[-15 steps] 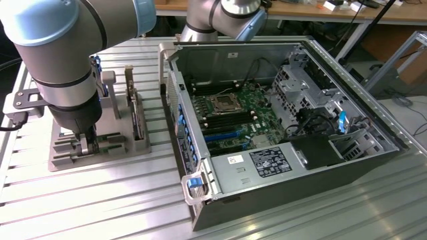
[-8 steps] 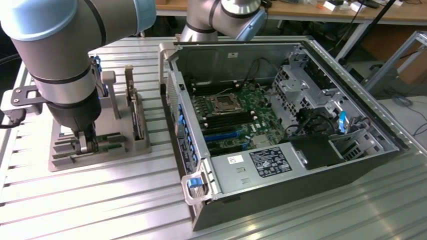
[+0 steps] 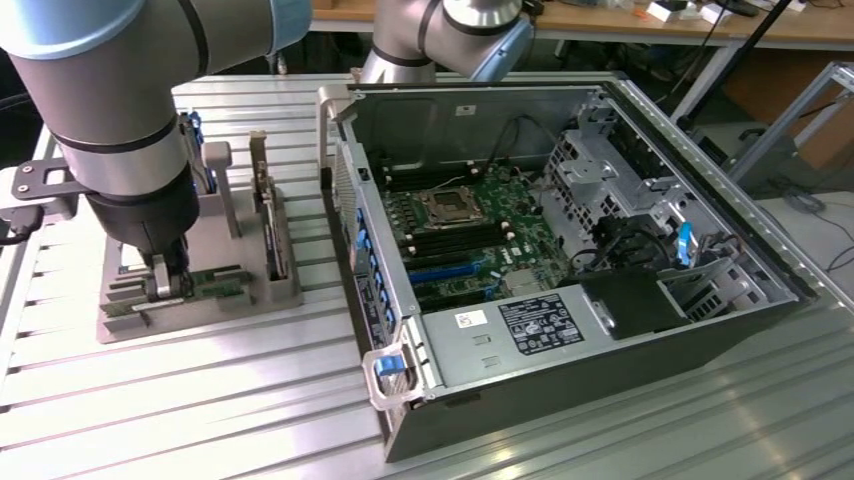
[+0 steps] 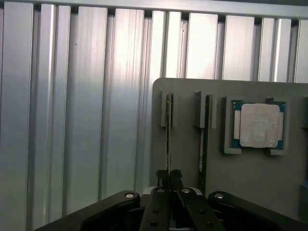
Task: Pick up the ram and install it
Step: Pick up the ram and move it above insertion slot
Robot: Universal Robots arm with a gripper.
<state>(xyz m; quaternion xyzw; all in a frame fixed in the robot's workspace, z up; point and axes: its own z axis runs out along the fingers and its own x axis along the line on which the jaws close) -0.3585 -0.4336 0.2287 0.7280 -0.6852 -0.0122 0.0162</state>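
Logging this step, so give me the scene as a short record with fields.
gripper: shut on the ram, low at the fixture
ram: on edge in a fixture slot, between the fingertips
second stick: in the neighbouring slot, untouched
processor: in its fixture pocket, beside the sticks
case: open, on the exterior view's right, apart from the fixture
progress: ram gripped, not yet out of its slot, not installed
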